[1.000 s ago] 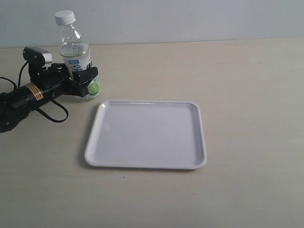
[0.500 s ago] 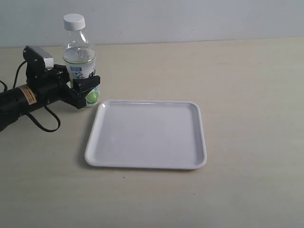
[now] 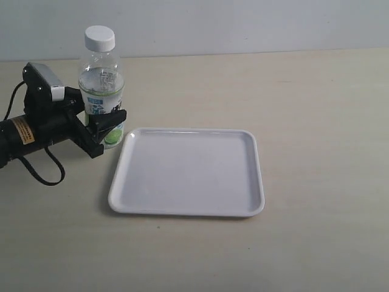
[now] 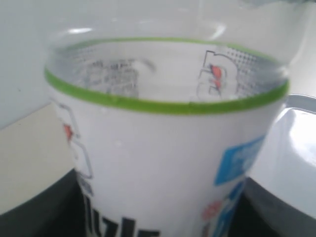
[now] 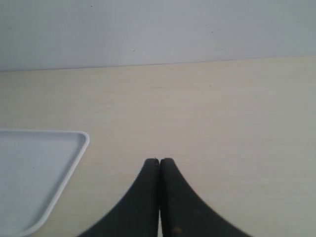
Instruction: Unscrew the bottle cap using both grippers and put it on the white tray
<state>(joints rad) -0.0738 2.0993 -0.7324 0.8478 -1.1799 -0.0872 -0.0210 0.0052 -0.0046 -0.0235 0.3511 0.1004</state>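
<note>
The clear bottle (image 3: 101,85) is held upright above the table at the left, just beside the white tray (image 3: 188,173), with the white bottle cap (image 3: 99,38) screwed on its neck. My left gripper (image 3: 104,125) is shut on the bottle's lower body, its black fingers (image 3: 108,118) clasping the label. In the left wrist view the bottle (image 4: 163,148) fills the picture, a dark finger on each side. My right gripper (image 5: 159,161) is shut on nothing above bare table, and it is out of the exterior view. A corner of the tray (image 5: 34,173) shows in the right wrist view.
The left arm (image 3: 30,131) with its yellow label and a black cable (image 3: 42,170) lies along the table's left edge. A pale wall (image 3: 243,24) rises behind the beige table (image 3: 316,121).
The left gripper has carried the bottle nearer, towards the tray's corner. The bottle has come more upright in the grip.
</note>
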